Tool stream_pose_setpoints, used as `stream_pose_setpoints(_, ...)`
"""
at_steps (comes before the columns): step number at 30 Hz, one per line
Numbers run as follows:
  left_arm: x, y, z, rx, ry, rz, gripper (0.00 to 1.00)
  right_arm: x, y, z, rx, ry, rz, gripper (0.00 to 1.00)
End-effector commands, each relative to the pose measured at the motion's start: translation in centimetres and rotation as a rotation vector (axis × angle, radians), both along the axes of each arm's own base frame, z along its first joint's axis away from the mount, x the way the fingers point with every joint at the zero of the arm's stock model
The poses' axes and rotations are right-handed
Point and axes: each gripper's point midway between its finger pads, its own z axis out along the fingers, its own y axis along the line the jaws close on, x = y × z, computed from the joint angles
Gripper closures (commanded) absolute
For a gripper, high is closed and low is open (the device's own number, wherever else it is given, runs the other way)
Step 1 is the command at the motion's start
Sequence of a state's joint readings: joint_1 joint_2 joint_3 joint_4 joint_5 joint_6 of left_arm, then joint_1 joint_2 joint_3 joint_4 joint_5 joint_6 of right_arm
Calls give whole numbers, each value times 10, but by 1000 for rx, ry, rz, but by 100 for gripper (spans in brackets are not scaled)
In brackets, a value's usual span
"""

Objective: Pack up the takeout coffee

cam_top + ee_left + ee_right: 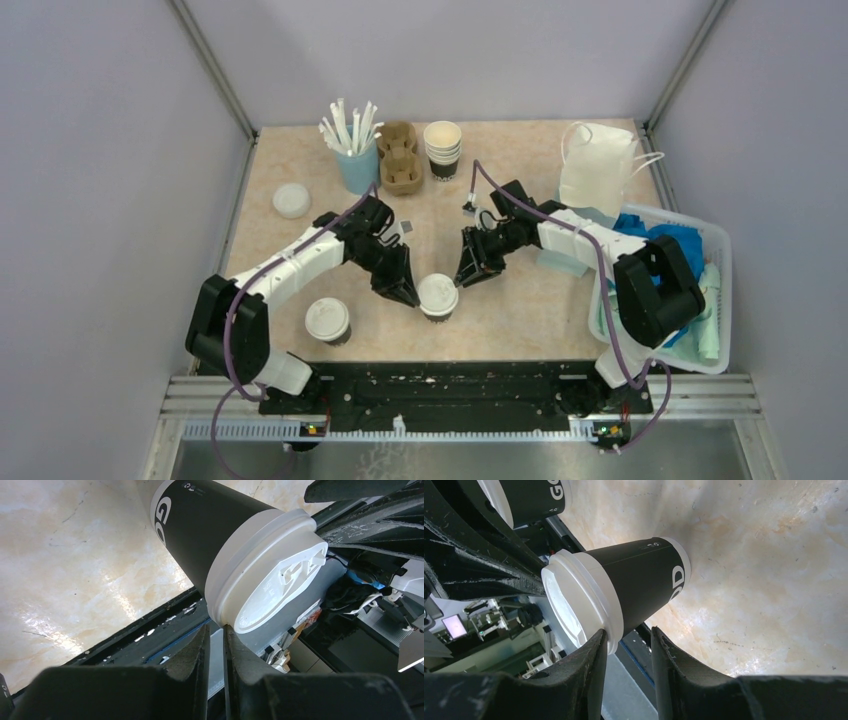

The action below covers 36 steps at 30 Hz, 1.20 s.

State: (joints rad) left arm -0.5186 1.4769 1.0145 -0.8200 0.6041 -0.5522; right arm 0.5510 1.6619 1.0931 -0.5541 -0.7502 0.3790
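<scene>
The black paper cup (639,585) with its round white plastic lid (574,600) stands on the marbled table (540,300) between the left end effector (407,293), nearly closed at the lid's rim (pinching or not, I cannot tell), and the half-open, empty right end effector (628,634), whose sideways nudge could topple it.

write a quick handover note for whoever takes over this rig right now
Left hand: barely open, empty, tips at the lid rim of the middle cup.
Right hand: open, empty, at the same cup's other side.
Second cup: lidded, upright near the left arm's base.
Done: both cups capped.
To do: neither is packed; cardboard carrier and white bag at the far edge are probably the targets.
</scene>
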Motion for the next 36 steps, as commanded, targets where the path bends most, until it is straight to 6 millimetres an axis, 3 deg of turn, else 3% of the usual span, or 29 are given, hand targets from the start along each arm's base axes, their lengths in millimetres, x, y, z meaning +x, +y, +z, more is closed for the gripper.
stream_pose_setpoints(1,-5,36,-50,279,-16,-13,79,1,-19,-41,-187,-50,-2,64)
stream_pose_setpoints(4,11,16,-18,176,-71,1,75,9,-4,-14,-108,-72,18,62)
stream_pose_setpoints(7,18,4,4,109,-103,6,69,14,1,0,-88,-81,29,60)
stream_pose_setpoints(12,16,8,14,114,-113,8,61,23,-3,17,-76,-100,22,58)
stream_pose_setpoints(17,15,12,33,114,-151,7,49,26,-23,29,-168,-165,33,51)
stream_pose_setpoints(20,20,12,48,104,-183,0,42,19,-36,32,-217,-176,42,42)
stream_pose_setpoints(25,53,-11,75,3,-293,-27,27,-15,-23,43,-109,-110,101,26)
stream_pose_setpoints(29,72,-35,66,-85,-312,-82,32,-27,-4,38,-23,-56,107,28)
stream_pose_setpoints(32,80,-40,50,-76,-300,-113,38,-32,9,32,15,-33,112,33)
stream_pose_setpoints(36,75,-43,38,-107,-280,-140,39,-29,12,20,-5,-33,110,39)
